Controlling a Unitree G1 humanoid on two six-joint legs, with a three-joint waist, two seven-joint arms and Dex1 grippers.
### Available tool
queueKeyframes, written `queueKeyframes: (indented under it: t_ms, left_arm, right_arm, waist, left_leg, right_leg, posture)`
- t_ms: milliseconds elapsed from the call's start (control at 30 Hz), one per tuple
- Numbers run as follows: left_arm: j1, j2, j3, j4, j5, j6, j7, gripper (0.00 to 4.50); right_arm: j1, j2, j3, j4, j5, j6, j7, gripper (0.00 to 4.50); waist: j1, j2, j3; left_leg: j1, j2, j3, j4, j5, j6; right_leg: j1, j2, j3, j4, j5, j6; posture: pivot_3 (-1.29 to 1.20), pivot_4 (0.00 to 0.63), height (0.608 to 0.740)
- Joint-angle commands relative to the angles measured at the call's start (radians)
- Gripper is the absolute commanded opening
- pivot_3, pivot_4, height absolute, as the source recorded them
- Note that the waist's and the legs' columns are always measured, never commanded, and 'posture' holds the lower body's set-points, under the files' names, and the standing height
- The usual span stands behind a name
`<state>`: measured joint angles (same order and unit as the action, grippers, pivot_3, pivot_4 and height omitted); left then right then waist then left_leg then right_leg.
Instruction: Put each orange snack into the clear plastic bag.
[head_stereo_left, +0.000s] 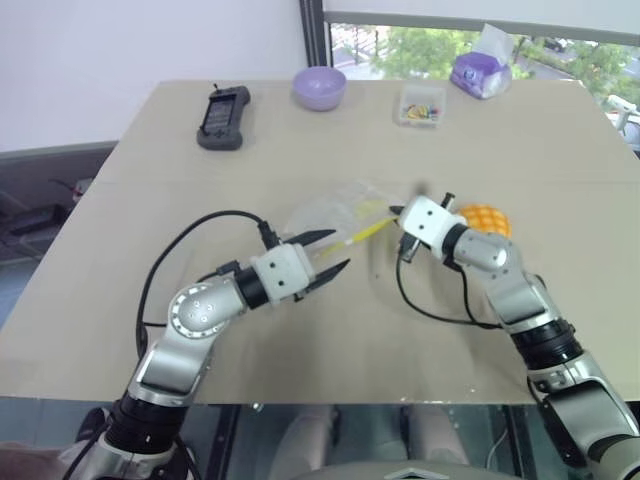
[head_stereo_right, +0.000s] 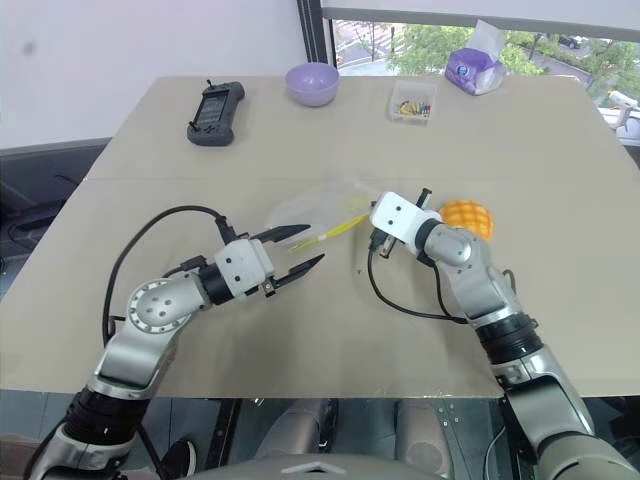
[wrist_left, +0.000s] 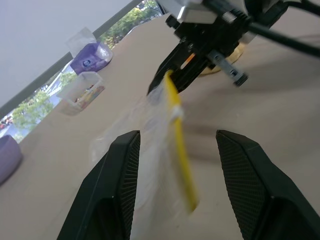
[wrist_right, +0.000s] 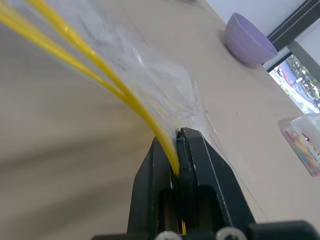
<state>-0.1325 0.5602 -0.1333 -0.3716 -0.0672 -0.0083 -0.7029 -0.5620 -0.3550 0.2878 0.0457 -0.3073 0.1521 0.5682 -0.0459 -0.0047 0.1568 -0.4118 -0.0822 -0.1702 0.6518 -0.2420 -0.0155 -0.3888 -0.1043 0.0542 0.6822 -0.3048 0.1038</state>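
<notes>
The left gripper (head_stereo_left: 334, 252) hangs released, jaws spread, just short of the clear plastic bag (head_stereo_left: 335, 218). The right gripper (wrist_right: 179, 137) pinches its yellow strip alone; the bag could slip or sag shut. The orange snack (head_stereo_left: 483, 219) waits behind that gripper.

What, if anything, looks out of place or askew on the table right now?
Nothing is spilled or damaged. One oddity: the clear plastic bag hangs tilted, pinched only at its yellow strip by the right claw, while the left claw is open beside it. The orange snack sits on the table, outside the bag.
</notes>
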Motion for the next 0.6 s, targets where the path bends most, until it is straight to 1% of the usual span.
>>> queueKeyframes:
  t_ms: [33,300,467,500,600]
  left_arm:
    - [0.004,-0.008,0.004,-0.056,0.021,0.023,0.031,2.54]
    - [0.010,-0.028,0.025,-0.065,0.050,0.058,0.080,2.54]
    - [0.033,-0.025,0.048,-0.115,0.056,0.131,0.111,2.54]
    - [0.037,-0.024,0.050,-0.128,0.059,0.144,0.115,2.54]
    - [0.044,-0.020,0.051,-0.160,0.084,0.174,0.132,2.54]
  right_arm:
    - [-0.027,0.018,-0.002,-0.036,-0.009,0.024,-0.022,0.00]
    - [-0.022,0.012,0.003,-0.044,-0.009,0.032,-0.017,0.00]
    - [-0.025,0.014,0.003,-0.037,-0.024,0.041,-0.040,0.00]
    - [-0.025,0.017,0.006,-0.037,-0.032,0.043,-0.050,0.00]
    - [-0.022,0.028,0.034,-0.048,-0.118,0.068,-0.118,0.00]
  waist:
    - [0.002,0.000,0.000]
    - [0.001,0.000,0.000]
    - [0.002,0.000,0.000]
    - [0.002,0.000,0.000]
    - [0.002,0.000,0.000]
  left_leg:
    - [0.000,0.000,0.000,0.000,0.000,0.000]
    - [0.000,0.000,0.000,0.000,0.000,0.000]
    - [0.000,0.000,0.000,0.000,0.000,0.000]
    - [0.000,0.000,0.000,0.000,0.000,0.000]
    - [0.000,0.000,0.000,0.000,0.000,0.000]
  right_leg:
    - [0.000,0.000,0.000,0.000,0.000,0.000]
    - [0.000,0.000,0.000,0.000,0.000,0.000]
    - [0.000,0.000,0.000,0.000,0.000,0.000]
    - [0.000,0.000,0.000,0.000,0.000,0.000]
    - [0.000,0.000,0.000,0.000,0.000,0.000]
  posture:
    - [0.00,0.150,0.740]
    - [0.00,0.150,0.740]
    - [0.00,0.150,0.740]
    - [0.00,0.150,0.740]
    - [0.00,0.150,0.740]
